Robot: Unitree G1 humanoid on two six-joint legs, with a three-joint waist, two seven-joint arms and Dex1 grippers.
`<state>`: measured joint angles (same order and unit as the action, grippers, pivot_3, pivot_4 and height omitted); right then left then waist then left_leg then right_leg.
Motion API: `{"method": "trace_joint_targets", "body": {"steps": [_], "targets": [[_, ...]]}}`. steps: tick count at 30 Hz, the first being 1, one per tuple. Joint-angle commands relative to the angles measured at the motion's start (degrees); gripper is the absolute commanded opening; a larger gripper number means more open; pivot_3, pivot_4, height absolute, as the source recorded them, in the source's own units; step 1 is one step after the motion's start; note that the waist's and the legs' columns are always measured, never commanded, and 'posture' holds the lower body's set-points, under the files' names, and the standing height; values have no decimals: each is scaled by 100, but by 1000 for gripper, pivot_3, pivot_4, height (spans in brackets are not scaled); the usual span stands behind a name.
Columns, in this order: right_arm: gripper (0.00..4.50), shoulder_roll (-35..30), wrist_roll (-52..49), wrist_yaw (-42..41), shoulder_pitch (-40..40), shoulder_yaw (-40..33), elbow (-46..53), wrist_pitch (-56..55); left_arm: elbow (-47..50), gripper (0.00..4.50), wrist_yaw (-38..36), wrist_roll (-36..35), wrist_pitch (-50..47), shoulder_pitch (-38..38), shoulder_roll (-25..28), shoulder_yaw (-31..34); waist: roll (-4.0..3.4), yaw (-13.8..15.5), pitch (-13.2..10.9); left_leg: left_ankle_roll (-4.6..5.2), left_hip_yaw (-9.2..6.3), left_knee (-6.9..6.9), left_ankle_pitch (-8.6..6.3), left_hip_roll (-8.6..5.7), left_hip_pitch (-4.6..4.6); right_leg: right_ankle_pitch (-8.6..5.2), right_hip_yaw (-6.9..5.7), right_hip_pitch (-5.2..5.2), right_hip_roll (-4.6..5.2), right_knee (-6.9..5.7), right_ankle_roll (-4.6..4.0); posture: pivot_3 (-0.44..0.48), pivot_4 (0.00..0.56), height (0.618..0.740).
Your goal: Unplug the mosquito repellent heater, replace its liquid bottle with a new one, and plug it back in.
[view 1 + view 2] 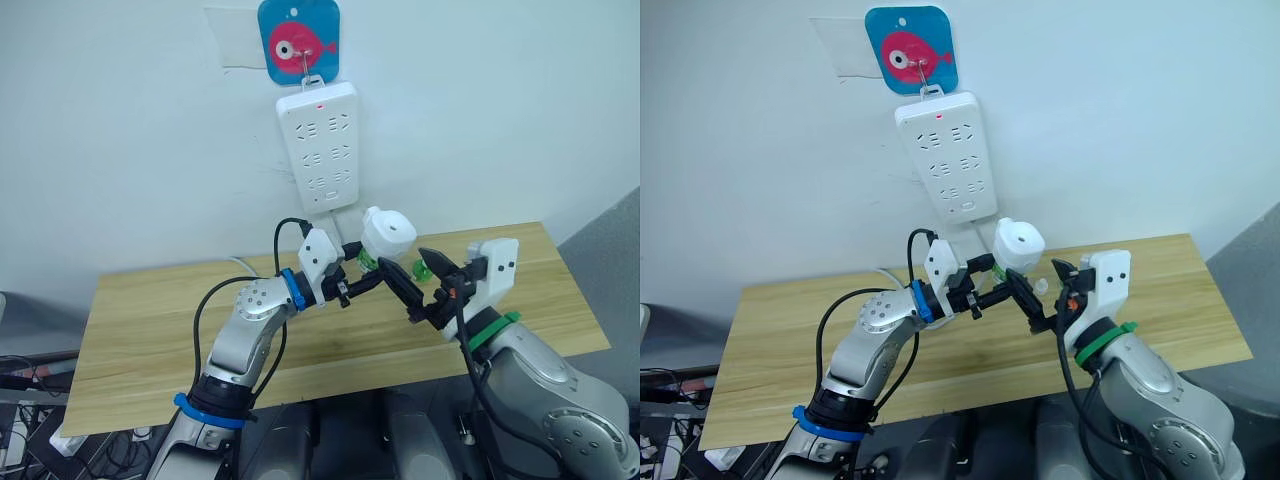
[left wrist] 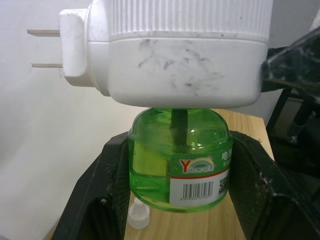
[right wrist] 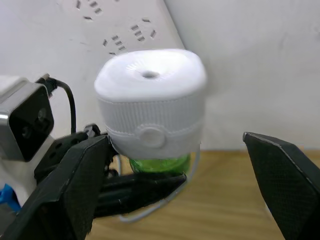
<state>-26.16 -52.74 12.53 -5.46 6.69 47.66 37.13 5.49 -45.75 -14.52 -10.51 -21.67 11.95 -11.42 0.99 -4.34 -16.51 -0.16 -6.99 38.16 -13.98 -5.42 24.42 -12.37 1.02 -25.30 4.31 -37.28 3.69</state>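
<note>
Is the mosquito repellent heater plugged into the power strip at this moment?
No, the mosquito repellent heater is held in the air by its green bottle, and its two metal prongs are bare, away from the power strip.

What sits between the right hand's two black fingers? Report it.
In the right wrist view, the small white rounded plastic heater, with its green liquid bottle underneath, sits between the open right hand's fingers, touching neither. The left hand grips the bottle.

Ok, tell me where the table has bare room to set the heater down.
Bare wood runs along the table on the left arm's outer side, and at its right end. The middle is crowded: both grippers meet around the heater and green bottle.
</note>
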Motion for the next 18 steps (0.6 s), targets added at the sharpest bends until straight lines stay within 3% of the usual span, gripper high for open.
{"method": "trace_joint_targets", "body": {"steps": [1, 8, 10, 14, 18], "targets": [[4486, 137, 338, -143, -191, 94, 145, -11, 393, 2268, 10, -34, 86, -5, -10, -117, -1, -1, 0, 0, -1, 0, 0, 0, 0, 0, -1, 0, 0, 0, 0, -195, 256, 740], [4486, 436, 767, -365, -402, 229, 3, 87, 602, 2268, 79, -72, 33, 139, -28, -231, -3, -19, 4, -1, 0, -2, 0, 1, -1, 0, 2, 0, 0, 2, 0, -184, 244, 740], [4128, 463, 955, -453, -314, 254, 18, 38, 625, 2268, 76, -41, 51, 164, -3, -251, -3, -18, 14, -1, -1, -1, 0, 0, -1, 0, 1, 0, 0, 1, 0, -181, 242, 740], [2979, 595, 1176, -546, -140, 244, 86, -15, 648, 2268, 122, -49, 33, 183, 21, -222, -7, -23, 58, -1, 1, -4, 0, 1, -1, 0, 2, 0, -1, 5, 0, -180, 238, 740], [2986, 709, 1346, -705, -66, 218, 66, -49, 617, 2268, 188, -39, 65, 174, 15, -225, -9, -23, 110, -1, 2, -3, 0, 0, -3, 0, 4, 0, -1, 3, 0, -176, 234, 740]]}}
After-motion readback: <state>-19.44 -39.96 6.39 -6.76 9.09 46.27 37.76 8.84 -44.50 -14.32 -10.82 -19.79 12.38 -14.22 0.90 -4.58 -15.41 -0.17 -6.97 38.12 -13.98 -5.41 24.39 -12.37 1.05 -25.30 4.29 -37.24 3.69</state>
